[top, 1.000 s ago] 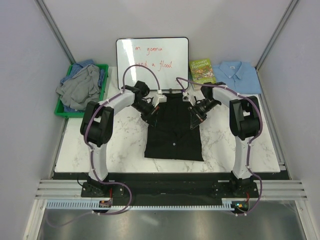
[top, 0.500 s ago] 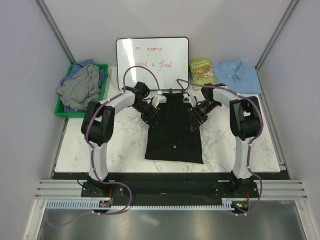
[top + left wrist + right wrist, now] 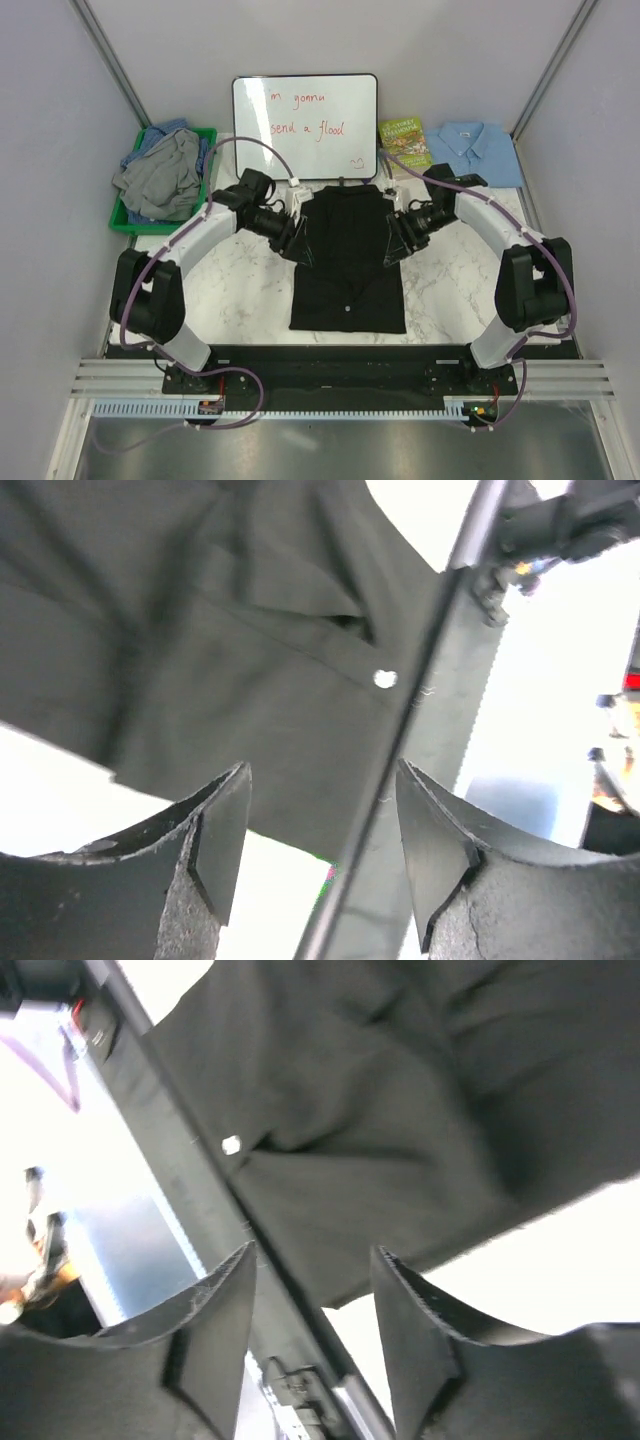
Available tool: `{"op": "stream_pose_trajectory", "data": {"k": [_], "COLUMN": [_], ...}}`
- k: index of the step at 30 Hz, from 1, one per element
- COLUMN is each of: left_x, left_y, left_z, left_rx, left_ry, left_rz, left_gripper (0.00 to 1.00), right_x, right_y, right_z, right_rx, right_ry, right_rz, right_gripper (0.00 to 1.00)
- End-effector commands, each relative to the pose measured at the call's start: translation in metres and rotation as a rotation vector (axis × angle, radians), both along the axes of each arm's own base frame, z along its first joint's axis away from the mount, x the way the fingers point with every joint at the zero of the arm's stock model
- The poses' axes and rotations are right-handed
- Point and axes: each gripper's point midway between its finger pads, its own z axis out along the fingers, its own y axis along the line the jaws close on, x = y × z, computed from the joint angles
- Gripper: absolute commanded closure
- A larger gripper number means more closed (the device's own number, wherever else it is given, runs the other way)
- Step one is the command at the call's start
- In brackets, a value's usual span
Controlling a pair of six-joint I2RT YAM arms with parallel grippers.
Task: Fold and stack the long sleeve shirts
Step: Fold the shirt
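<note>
The black long sleeve shirt point(image 3: 347, 258), with small pale buttons, lies folded flat in the middle of the marble table. My left gripper point(image 3: 297, 242) stands open at the shirt's upper left edge, nothing between its fingers. My right gripper point(image 3: 392, 245) stands open at the upper right edge, also empty. The left wrist view shows the black fabric point(image 3: 200, 640) beyond the parted fingers point(image 3: 222, 830). The right wrist view shows the same shirt point(image 3: 400, 1110) above its spread fingers point(image 3: 225, 1305). A light blue collared shirt point(image 3: 476, 150) lies folded at the back right. Grey and blue shirts point(image 3: 160, 175) are heaped at the back left.
A green bin point(image 3: 207, 137) holds the heaped shirts. A whiteboard point(image 3: 305, 125) with red writing leans at the back centre, close behind the black shirt. A green-covered book point(image 3: 404, 142) lies between the whiteboard and the light blue shirt. Grey walls close in both sides.
Both grippers have gone from shut to open and let go of the black shirt. Both arms have risen, elbows swung outward. The shirt's top edge still lies flat near the whiteboard.
</note>
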Motion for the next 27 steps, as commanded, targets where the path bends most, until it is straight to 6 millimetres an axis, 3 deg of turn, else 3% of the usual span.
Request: {"op": "stream_pose_trajectory", "data": {"k": [1,4,5,7,8,10,12,15,18,21,23,24,27], "left_x": [-0.032,-0.052,-0.067,-0.07,-0.079,-0.069,-0.055,-0.028,-0.009,-0.002,-0.008,-0.013,-0.038], "left_y": [-0.028,-0.044,-0.047,-0.055,-0.061,-0.065,-0.066,-0.068,-0.066,-0.056,-0.057,-0.058,-0.053], "left_z": [0.006,0.004,-0.005,-0.012,-0.038,-0.051,-0.068,-0.09,-0.105,-0.112,-0.095,-0.07,-0.021], "left_rx": [-0.122,-0.178,-0.169,-0.199,-0.162,-0.16,-0.131,-0.106,-0.094,-0.083,-0.133,-0.179,-0.269], "left_ry": [0.144,0.265,0.376,0.413,0.523,0.491,0.458,0.383,0.346,0.355,0.357,0.291,0.238], "left_rz": [0.02,-0.017,0.004,0.013,0.08,0.119,0.162,0.228,0.259,0.294,0.239,0.192,0.13], "left_gripper": [0.36,0.43,0.45,0.46,0.47,0.47,0.47,0.47,0.46,0.45,0.43,0.4,0.37], "right_x": [-0.035,-0.053,-0.065,-0.072,-0.069,-0.065,-0.044,-0.031,-0.024,-0.027,-0.027,-0.029,-0.032], "right_y": [0.035,0.048,0.052,0.064,0.07,0.066,0.06,0.048,0.034,0.032,0.033,0.037,0.049], "right_z": [-0.011,-0.018,-0.025,-0.034,-0.057,-0.077,-0.093,-0.12,-0.132,-0.129,-0.111,-0.098,-0.048], "right_rx": [0.081,0.14,0.149,0.173,0.155,0.112,0.081,0.047,0.013,0.015,0.039,0.077,0.203], "right_ry": [0.111,0.166,0.235,0.246,0.271,0.268,0.233,0.254,0.244,0.238,0.203,0.195,0.128], "right_rz": [0.043,0.088,0.076,0.1,0.025,-0.009,-0.085,-0.171,-0.214,-0.207,-0.196,-0.18,-0.167], "right_gripper": [0.5,0.57,0.57,0.61,0.61,0.61,0.61,0.62,0.6,0.59,0.57,0.57,0.52]}}
